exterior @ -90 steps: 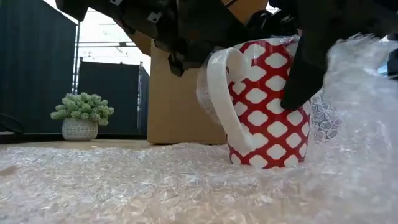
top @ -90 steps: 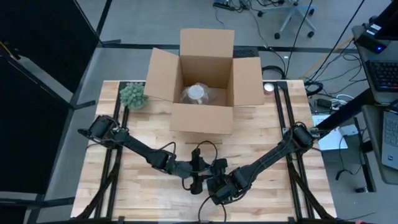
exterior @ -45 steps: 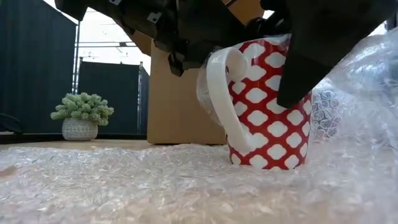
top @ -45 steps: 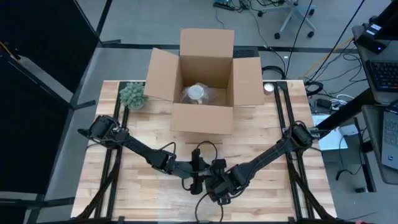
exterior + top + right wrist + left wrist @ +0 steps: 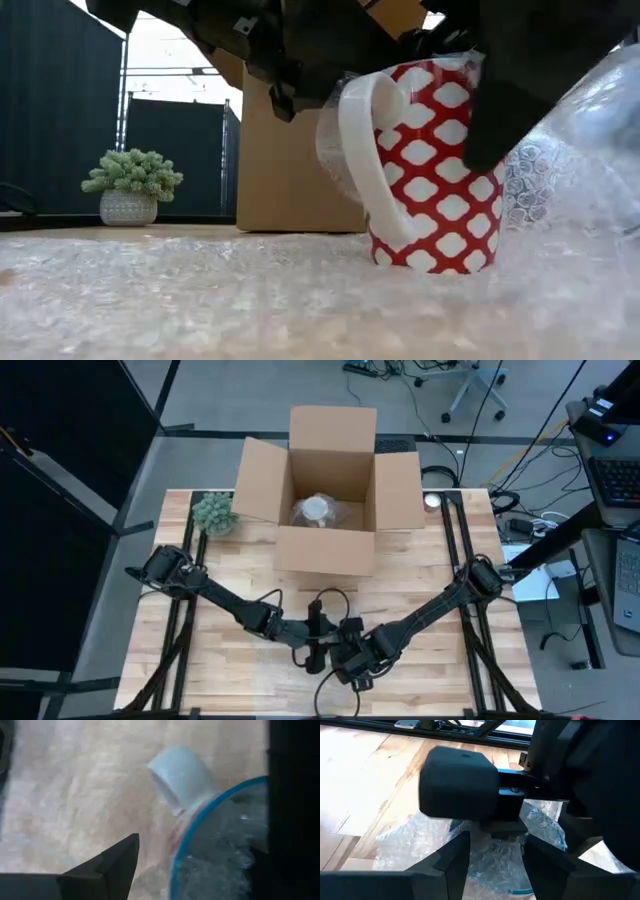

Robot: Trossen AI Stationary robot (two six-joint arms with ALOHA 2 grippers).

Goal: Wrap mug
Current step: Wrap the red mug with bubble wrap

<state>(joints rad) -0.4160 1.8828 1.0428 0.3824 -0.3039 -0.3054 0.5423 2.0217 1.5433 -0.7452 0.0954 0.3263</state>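
Low view: a red mug with white lattice pattern (image 5: 435, 165) stands upright on bubble wrap (image 5: 250, 300), its white handle (image 5: 365, 160) turned toward the camera's left.
Mug location: near table edge, where both arms meet.
Left gripper (image 5: 318, 643): over the mug; fingers spread apart in its wrist view.
Right gripper (image 5: 352, 663): at the mug's rim; fingers parted, one outside the blue-edged rim (image 5: 200, 827).
Cardboard box (image 5: 330, 490): open, at the far side, well apart.
Potted plant (image 5: 213, 513): beside the box.

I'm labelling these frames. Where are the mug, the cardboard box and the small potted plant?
mug (image 5: 440, 170): low view, on its red-and-white patterned side wall.
cardboard box (image 5: 324, 551): high view, on its near outer wall.
potted plant (image 5: 132, 172): low view, on the green foliage above its pot.
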